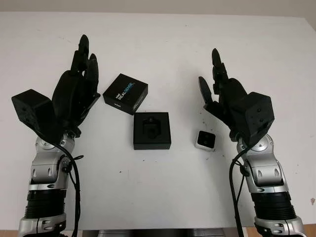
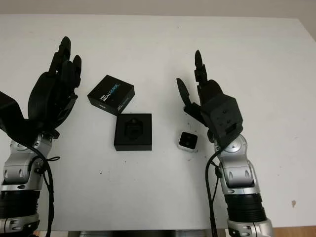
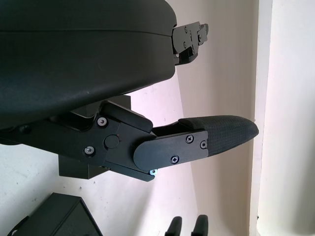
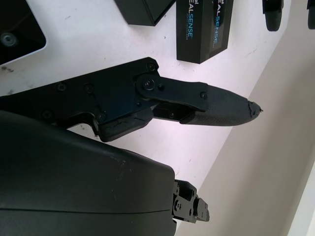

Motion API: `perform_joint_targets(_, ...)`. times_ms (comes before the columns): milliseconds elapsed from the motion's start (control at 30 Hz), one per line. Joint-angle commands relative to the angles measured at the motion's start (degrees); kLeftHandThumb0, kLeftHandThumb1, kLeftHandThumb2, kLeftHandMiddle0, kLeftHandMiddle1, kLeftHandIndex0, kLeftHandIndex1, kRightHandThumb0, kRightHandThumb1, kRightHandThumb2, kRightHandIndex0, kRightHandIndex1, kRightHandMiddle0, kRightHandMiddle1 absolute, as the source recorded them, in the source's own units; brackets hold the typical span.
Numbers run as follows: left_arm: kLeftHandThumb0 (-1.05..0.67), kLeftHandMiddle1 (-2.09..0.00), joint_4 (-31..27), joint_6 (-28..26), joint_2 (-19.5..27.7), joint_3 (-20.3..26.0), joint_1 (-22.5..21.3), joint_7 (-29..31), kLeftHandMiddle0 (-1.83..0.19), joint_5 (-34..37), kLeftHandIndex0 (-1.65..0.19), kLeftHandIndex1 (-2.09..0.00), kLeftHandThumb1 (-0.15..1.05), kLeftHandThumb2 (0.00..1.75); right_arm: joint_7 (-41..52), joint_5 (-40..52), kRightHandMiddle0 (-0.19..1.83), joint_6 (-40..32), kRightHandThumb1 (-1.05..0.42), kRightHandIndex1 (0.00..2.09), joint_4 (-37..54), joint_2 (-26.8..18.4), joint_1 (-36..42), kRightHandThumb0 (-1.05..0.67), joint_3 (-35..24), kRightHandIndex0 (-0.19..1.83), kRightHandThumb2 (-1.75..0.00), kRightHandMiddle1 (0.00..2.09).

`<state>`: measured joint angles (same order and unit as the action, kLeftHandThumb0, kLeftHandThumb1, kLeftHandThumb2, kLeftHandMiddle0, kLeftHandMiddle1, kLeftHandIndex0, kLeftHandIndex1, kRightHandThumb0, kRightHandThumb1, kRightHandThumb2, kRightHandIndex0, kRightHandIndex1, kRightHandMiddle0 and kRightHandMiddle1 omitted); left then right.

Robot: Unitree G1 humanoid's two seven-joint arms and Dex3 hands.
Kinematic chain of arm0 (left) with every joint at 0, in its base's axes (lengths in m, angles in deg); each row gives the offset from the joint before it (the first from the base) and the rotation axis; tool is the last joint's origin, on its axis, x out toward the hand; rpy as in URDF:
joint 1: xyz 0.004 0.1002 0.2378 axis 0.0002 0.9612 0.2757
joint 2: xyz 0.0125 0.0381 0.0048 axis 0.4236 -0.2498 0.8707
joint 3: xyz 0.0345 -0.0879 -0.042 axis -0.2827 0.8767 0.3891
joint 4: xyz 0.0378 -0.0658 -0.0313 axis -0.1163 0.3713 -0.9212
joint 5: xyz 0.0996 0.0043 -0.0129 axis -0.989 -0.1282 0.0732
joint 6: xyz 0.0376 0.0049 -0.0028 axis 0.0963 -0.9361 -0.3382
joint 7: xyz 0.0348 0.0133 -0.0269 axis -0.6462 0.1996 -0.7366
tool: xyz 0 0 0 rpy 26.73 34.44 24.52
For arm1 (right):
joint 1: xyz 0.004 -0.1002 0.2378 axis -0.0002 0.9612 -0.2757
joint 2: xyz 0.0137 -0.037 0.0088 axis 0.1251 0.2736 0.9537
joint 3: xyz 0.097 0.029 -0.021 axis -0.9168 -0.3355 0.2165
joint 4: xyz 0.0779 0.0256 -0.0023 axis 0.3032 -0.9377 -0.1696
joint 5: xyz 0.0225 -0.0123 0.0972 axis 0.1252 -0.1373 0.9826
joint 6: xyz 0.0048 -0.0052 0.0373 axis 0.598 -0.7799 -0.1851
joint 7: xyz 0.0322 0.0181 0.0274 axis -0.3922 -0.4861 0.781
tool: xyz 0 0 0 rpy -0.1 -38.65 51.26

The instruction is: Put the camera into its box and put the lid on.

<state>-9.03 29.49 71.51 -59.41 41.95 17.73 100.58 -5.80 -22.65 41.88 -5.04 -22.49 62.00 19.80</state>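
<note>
Nearest, the small silver-framed cube camera (image 1: 205, 139) sits on the plain white bench (image 1: 163, 192), just below the open right robot hand (image 1: 219, 91), which holds nothing. Left of the camera lies the open black square box (image 1: 152, 131) with its moulded insert showing. Farther back and left, the black printed lid (image 1: 125, 94) lies tilted beside the open, empty left robot hand (image 1: 81, 74). Beyond the bench edge a pale wall (image 1: 158, 6) shows.
</note>
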Motion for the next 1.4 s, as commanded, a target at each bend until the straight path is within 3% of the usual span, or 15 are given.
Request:
perform_joint_targets(0, -0.82, 0.00, -0.1, 0.5, -0.1, 0.0, 0.1, 0.0, 0.19, 0.1, 0.19, 0.00, 1.05, 0.59, 1.3, 0.7, -0.09, 1.5, -1.05, 0.05, 3.9, -2.1, 3.0, -0.75, -1.4, -0.12, -0.30, 0.06)
perform_joint_targets(67, -0.82, 0.00, -0.2, 0.8, 0.0, 0.0, 0.4, 0.2, 0.19, -0.1, 0.19, 0.00, 1.05, 0.59, 1.5, -2.4, 0.03, 2.7, -1.01, 0.10, 8.0, -4.7, 6.1, -0.74, -1.3, 0.00, -0.12, 0.10)
perform_joint_targets(133, -0.82, 0.00, -0.1, 1.3, 0.2, 0.0, 0.7, 0.4, 0.19, -0.3, 0.19, 0.00, 1.05, 0.60, 2.0, -8.8, 0.12, 2.7, -0.96, 0.12, 13.7, -9.0, 9.7, -0.78, -0.7, 0.07, -0.06, 0.12)
perform_joint_targets(300, -0.82, 0.00, -0.7, 1.1, 0.2, 0.0, 1.2, 0.3, 0.19, -0.2, 0.19, 0.00, 1.05, 0.59, 6.6, -15.0, 0.26, 4.1, -0.88, 0.10, 23.7, -16.9, 16.9, -0.76, -3.5, 0.11, -0.04, 0.12)
perform_joint_targets(467, -0.81, 0.00, -1.3, 0.9, -0.3, -0.3, 1.7, 0.2, 0.19, -0.1, 0.19, 0.00, 1.05, 0.60, 11.6, -16.3, 0.28, 6.2, -0.86, 0.08, 31.5, -21.5, 23.7, -0.77, -8.3, 0.11, -0.05, 0.09)
perform_joint_targets(733, -0.81, 0.00, -1.6, -0.3, -0.9, -0.6, 1.9, -0.3, 0.19, -0.1, 0.19, 0.00, 1.05, 0.59, 10.1, -19.1, 0.27, 7.7, -0.87, 0.05, 35.7, -17.9, 32.1, -0.77, -8.5, 0.08, -0.05, 0.06)
perform_joint_targets(1033, -0.81, 0.00, -1.6, -0.2, -0.7, -0.4, 2.0, 0.1, 0.19, 0.1, 0.19, 0.00, 1.05, 0.57, 2.3, -28.9, 0.31, 12.9, -0.87, 0.03, 30.0, -14.8, 33.6, -0.74, -4.3, 0.00, -0.06, 0.06)
perform_joint_targets(1367, -0.81, 0.00, -1.5, -0.4, -0.7, -0.5, 1.8, 0.0, 0.19, -0.1, 0.19, 0.00, 1.05, 0.55, -10.3, -34.3, 0.42, 19.8, -0.86, 0.07, 21.7, -10.3, 32.7, -0.66, -0.7, 0.09, -0.06, 0.09)
